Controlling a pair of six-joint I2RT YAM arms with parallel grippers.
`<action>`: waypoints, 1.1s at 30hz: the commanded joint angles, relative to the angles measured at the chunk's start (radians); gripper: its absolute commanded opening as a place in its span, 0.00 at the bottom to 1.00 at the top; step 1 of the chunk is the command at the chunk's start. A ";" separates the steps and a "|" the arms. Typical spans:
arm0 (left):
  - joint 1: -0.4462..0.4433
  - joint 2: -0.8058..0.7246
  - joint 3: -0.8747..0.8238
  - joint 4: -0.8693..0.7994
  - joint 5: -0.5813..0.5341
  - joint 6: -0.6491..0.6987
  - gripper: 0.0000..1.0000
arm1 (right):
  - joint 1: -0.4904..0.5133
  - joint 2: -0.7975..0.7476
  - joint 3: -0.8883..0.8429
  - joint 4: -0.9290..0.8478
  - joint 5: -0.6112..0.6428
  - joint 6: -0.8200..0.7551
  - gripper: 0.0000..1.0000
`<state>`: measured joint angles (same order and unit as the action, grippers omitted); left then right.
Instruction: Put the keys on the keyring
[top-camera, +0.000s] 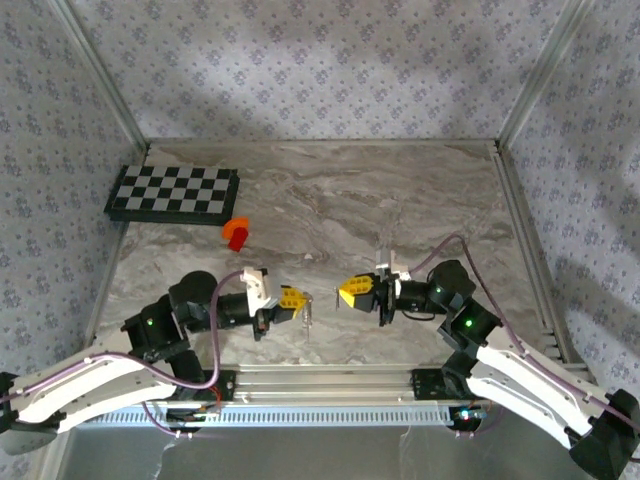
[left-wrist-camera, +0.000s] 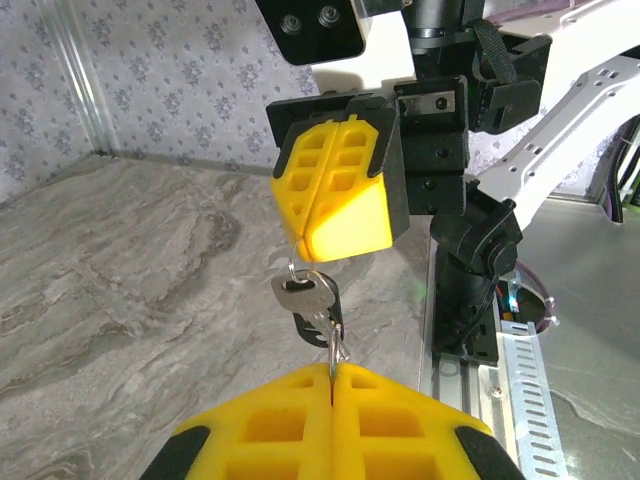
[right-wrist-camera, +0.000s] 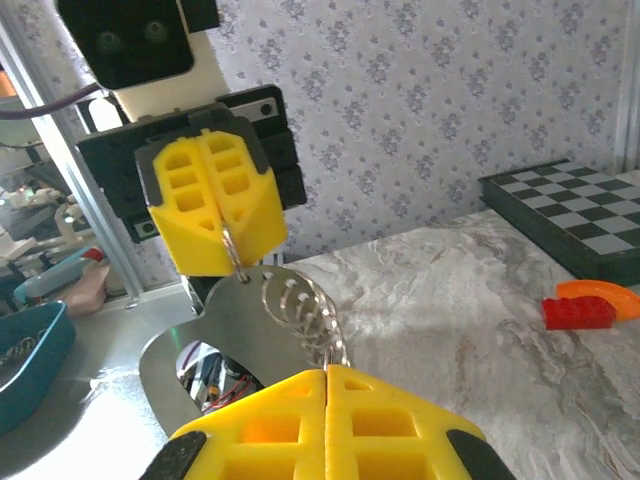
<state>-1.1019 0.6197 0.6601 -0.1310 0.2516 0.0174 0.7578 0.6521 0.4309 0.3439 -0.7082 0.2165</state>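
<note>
Judging by its look, we expect the key (left-wrist-camera: 327, 302) to be feather-light, rigid and slick: a small black head on a thin metal blade that could easily twist out of a pinch. It sits at the centre of the left wrist view. It hangs by a small ring from the right gripper, above the left gripper (left-wrist-camera: 333, 375), whose yellow fingers are pressed together. Just above, the right gripper (left-wrist-camera: 300, 252) is likewise closed, apparently pinching the keyring (left-wrist-camera: 298, 291). The key dangles below and should swing at any jolt. We would hold low on the blade, leaving the head clear, and grip the ring close to the loop to steady it. Both things hang in mid-air over the marble-patterned table (top-camera: 420, 200), at lower centre of the top view. Room is ample: a chessboard (top-camera: 172, 193) and an orange-red block (top-camera: 236, 232) lie well apart at upper left, with wallpapered walls (top-camera: 300, 60) beyond.
</note>
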 joint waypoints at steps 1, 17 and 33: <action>-0.007 0.017 0.044 0.061 0.034 0.018 0.00 | 0.012 -0.019 0.048 -0.017 -0.051 -0.026 0.00; -0.009 0.069 0.051 0.076 0.069 0.025 0.00 | 0.148 -0.025 0.116 -0.247 0.122 -0.253 0.00; -0.009 0.072 0.045 0.092 0.100 0.015 0.00 | 0.210 -0.036 0.119 -0.200 0.206 -0.250 0.00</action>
<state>-1.1019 0.6960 0.6651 -0.1005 0.3294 0.0250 0.9546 0.6235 0.5114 0.1219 -0.5137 -0.0280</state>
